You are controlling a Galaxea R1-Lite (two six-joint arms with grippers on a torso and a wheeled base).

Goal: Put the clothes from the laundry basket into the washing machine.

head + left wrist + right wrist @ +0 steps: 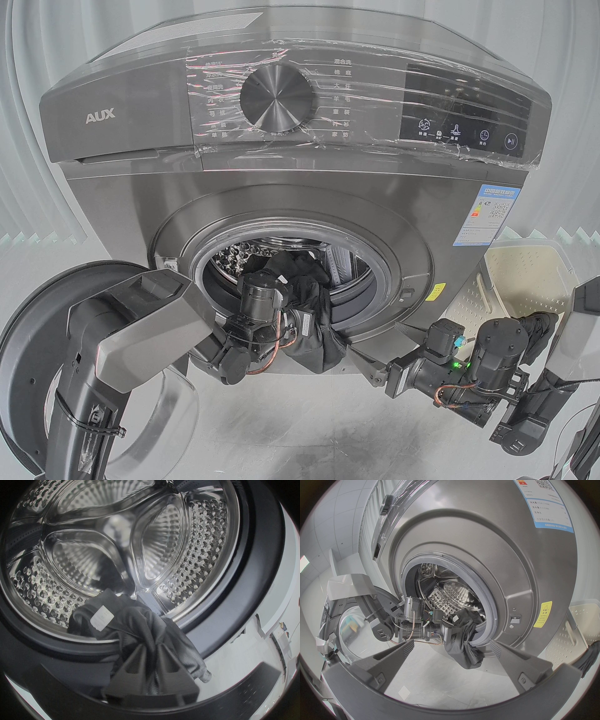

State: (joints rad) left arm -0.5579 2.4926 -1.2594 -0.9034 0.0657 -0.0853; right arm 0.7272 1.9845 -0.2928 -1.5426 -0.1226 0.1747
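Observation:
The grey washing machine (375,206) stands with its round door swung out to the left. My left gripper (307,325) is at the lower rim of the drum mouth, shut on a black garment (315,312). In the left wrist view the garment (137,627) is bunched between the closed fingers (131,664); its labelled end lies over the rim into the steel drum (93,542), the rest hangs outside. My right gripper (375,340) is open and holds nothing, low in front of the machine to the right of the opening. The cream laundry basket (531,269) stands at right with another black cloth (540,328) over its edge.
The open door (37,350) with its glass bowl takes up the lower left beside my left arm. Grey floor lies open below the machine front. In the right wrist view the basket (581,627) sits close to the machine's side.

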